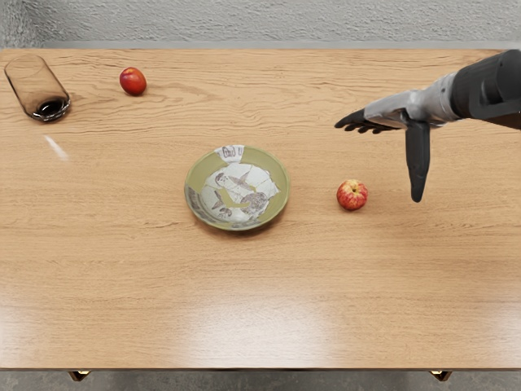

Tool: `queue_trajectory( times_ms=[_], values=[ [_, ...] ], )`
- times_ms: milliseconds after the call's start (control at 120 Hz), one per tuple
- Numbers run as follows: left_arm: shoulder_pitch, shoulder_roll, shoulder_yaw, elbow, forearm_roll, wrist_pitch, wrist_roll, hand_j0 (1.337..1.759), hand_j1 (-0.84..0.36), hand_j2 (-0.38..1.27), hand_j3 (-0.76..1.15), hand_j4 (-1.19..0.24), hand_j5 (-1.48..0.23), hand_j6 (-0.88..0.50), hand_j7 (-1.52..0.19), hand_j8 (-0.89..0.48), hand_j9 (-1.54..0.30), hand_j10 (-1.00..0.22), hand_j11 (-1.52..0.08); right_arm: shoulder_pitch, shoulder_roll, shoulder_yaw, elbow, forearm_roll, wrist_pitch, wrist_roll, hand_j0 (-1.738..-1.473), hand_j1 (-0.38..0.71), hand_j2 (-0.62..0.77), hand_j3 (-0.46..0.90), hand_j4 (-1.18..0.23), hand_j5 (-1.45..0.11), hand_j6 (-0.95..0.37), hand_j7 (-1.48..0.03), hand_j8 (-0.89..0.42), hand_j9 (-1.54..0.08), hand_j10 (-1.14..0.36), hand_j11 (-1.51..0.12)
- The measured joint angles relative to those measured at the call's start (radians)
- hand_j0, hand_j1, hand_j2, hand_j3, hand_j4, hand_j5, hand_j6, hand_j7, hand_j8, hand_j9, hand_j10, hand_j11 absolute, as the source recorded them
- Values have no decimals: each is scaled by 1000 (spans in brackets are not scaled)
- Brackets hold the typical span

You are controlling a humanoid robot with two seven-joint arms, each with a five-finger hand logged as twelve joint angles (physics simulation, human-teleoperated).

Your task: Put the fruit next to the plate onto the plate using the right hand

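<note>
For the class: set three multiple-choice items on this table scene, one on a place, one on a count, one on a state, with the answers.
1. Where is the near apple relative to the plate?
A. on it
B. beside it, on the picture's right
C. under it

2. How many apples lie on the table?
A. one
B. two
C. three

3. How is the right hand?
A. open, holding nothing
B. shut on an apple
C. flat on the plate

Answers:
1 B: it lies on the wood, apart from the plate's rim.
2 B: besides the near apple, a far apple lies by the glass.
3 A: its fingers are spread and nothing is in them.
</note>
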Motion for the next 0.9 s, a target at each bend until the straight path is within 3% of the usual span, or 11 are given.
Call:
queue_trajectory(
  times_ms=[158, 433, 900],
  values=[
    [0, 0, 0, 0, 0, 0, 0, 1658, 349, 0, 0, 0, 0, 0, 0, 0, 0, 0, 0, -41, 44, 4, 67, -122, -23, -2, -1658, -349, 0, 0, -3, 0, -4, 0, -3, 0, -2, 0],
    [0, 0, 0, 0, 0, 0, 0, 1658, 349, 0, 0, 0, 0, 0, 0, 0, 0, 0, 0, -155, 153, 7, 84, -345, -227, -3, -1658, -349, 0, 0, -3, 0, -4, 0, -3, 0, -2, 0],
    [0, 0, 0, 0, 0, 0, 0, 1658, 349, 0, 0, 0, 0, 0, 0, 0, 0, 0, 0, -305, 171, 16, 76, -548, -390, -3, -1658, -313, -5, 0, -34, -40, -35, -40, -34, -40, -33, -40]
  ],
)
